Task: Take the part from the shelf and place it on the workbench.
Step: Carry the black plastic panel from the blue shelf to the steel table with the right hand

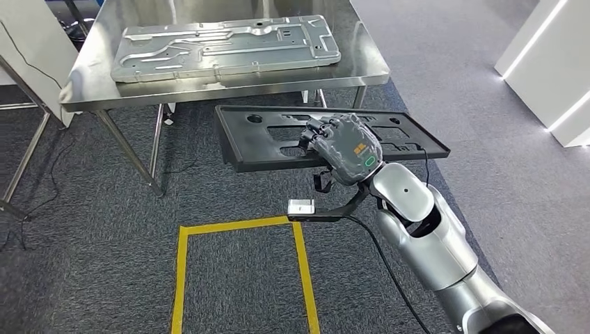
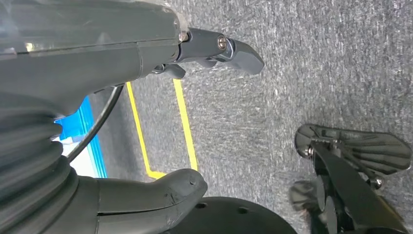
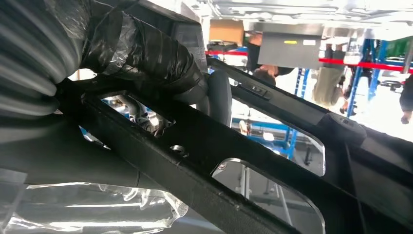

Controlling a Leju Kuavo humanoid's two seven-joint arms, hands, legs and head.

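Note:
A long black plastic panel (image 1: 264, 139) with cut-out openings hangs level in the air, just in front of the steel workbench (image 1: 90, 87) and higher than its top. My right hand (image 1: 344, 146) grips the panel near its middle, fingers hooked through an opening. In the right wrist view the right hand (image 3: 146, 53) wraps a black bar of the panel (image 3: 204, 161). My left hand (image 2: 160, 122) hangs over the grey carpet with its fingers apart and nothing in it.
A large silver stamped metal sheet (image 1: 222, 45) covers most of the workbench top. Yellow floor tape (image 1: 236, 226) marks a rectangle on the carpet below the panel. A white wall panel (image 1: 549, 62) stands at the right. People and blue racks (image 3: 365, 63) show far off.

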